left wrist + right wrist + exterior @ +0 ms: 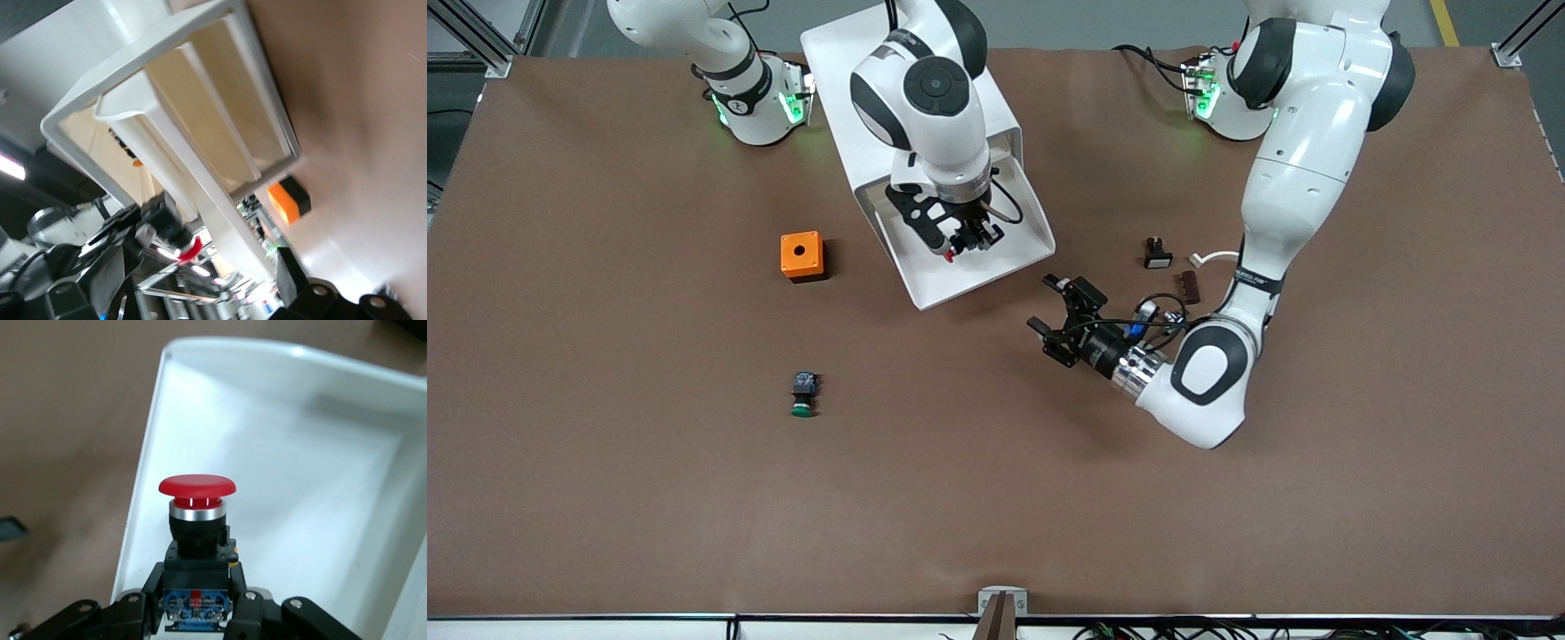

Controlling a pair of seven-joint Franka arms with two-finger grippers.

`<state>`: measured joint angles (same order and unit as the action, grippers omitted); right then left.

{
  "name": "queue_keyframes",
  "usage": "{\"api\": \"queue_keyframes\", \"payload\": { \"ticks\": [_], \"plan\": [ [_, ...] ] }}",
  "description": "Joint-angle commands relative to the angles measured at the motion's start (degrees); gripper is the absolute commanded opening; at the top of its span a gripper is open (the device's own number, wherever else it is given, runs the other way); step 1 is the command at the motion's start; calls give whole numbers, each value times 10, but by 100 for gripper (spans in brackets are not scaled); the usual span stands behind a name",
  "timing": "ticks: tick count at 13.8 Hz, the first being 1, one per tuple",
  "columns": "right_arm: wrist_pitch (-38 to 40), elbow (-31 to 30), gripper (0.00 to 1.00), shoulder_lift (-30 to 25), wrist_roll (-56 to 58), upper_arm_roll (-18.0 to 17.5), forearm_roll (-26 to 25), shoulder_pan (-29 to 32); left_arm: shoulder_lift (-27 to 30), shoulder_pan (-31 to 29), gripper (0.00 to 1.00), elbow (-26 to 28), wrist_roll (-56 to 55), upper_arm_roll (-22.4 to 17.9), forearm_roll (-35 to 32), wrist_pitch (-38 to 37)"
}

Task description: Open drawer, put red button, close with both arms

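The right gripper (965, 240) hung over the pulled-out drawer (996, 267), its jaws clamped on the black-and-blue body of the red button (196, 487). In the right wrist view the button's long axis ran straight out from the fingers, with the red cap pointing away from the gripper and out over the drawer's bare white floor. The front view showed only a speck of red under the right arm's wrist; the button's shape and the grip on its body were plain only in the right wrist view.

The drawer stuck out from the white cabinet (889, 98) toward the front camera, slanted toward the left arm's end of the table. The left gripper (1063, 322) hovered just beside the drawer's front corner, jaws spread wide and holding nothing. The left wrist view alone looked at the cabinet's open front, where further drawers sat inside, and it caught the red cap beneath the right gripper.

On the table, the orange box (802, 256) stood beside the cabinet toward the right arm's end, and the green button (803, 396) lay nearer the front camera than the box.
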<state>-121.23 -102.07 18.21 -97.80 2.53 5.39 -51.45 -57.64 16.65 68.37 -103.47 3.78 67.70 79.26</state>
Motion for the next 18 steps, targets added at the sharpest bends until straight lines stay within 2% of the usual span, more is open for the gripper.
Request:
{"api": "queue_keyframes", "payload": {
  "ticks": [1,6,11,12,13,14,16,18],
  "plan": [
    [-15,-2,0,10,-28,5,1,-20,11,3,100,-5,145,-18,-34,-2],
    [-31,-2,0,21,-56,5,6,-37,61,9,100,-33,382,-26,-179,41],
    [-46,-2,2,35,-71,5,6,-48,136,32,100,-31,429,-26,-387,161],
    [-46,-2,17,35,-71,5,6,-48,146,36,100,-31,428,-25,-423,180],
    [-45,-2,74,36,-71,5,6,-47,156,43,100,-30,429,-25,-451,197],
    [-43,3,100,35,-70,5,4,-47,166,48,100,-28,430,-25,-478,210],
    [-36,26,100,35,-58,7,3,-37,169,59,100,-28,429,-24,-533,227],
    [10,62,100,34,-10,8,2,-18,176,79,100,-26,430,-25,-594,240]
  ]
}}
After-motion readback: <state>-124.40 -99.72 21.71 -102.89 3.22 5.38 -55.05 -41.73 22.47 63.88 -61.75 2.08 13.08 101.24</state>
